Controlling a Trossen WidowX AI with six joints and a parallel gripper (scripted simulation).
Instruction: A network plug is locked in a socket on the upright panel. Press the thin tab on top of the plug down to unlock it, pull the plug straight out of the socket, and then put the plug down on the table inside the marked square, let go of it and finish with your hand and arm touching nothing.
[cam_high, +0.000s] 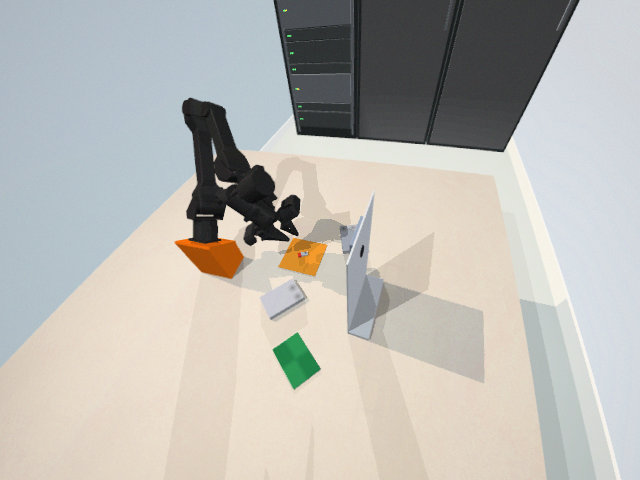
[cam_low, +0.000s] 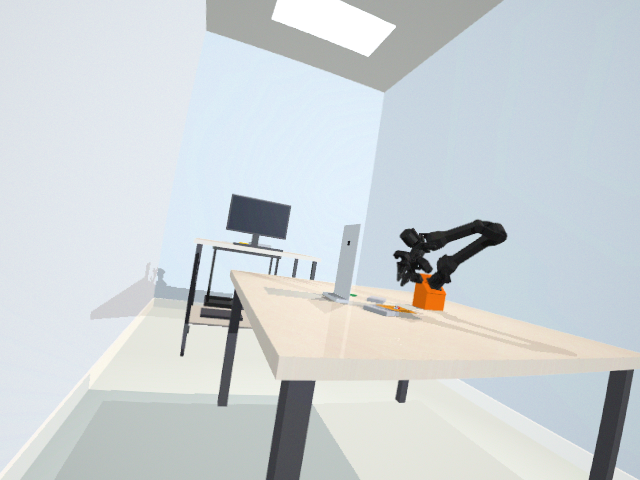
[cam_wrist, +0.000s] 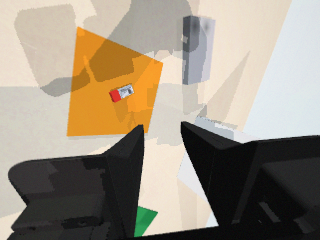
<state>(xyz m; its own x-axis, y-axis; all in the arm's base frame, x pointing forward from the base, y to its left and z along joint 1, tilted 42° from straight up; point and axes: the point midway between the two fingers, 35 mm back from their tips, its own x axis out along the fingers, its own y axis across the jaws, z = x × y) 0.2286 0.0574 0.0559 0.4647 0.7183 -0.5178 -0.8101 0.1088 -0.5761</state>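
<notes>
The small plug (cam_high: 303, 254) (cam_low: 397, 307) (cam_wrist: 122, 92), clear-grey with a red end, lies on the orange marked square (cam_high: 312, 267) (cam_wrist: 82, 120), inside its edges. The upright panel (cam_high: 356, 279) (cam_low: 347, 263) stands to the right in the top view; its socket (cam_high: 362, 251) (cam_low: 348, 242) shows as a dark, empty hole. My gripper (cam_high: 293, 238) (cam_wrist: 162, 127) is open, with nothing between its fingertips. It hangs above the table, clear of the plug, toward the orange base side of the square.
A grey box (cam_high: 283, 299) lies near the square and another grey block (cam_high: 347, 240) (cam_wrist: 197, 52) (cam_low: 379, 310) lies beside the panel. A green checked patch (cam_high: 296, 360) is on the table. The arm stands on an orange base (cam_high: 211, 258) (cam_low: 429, 299).
</notes>
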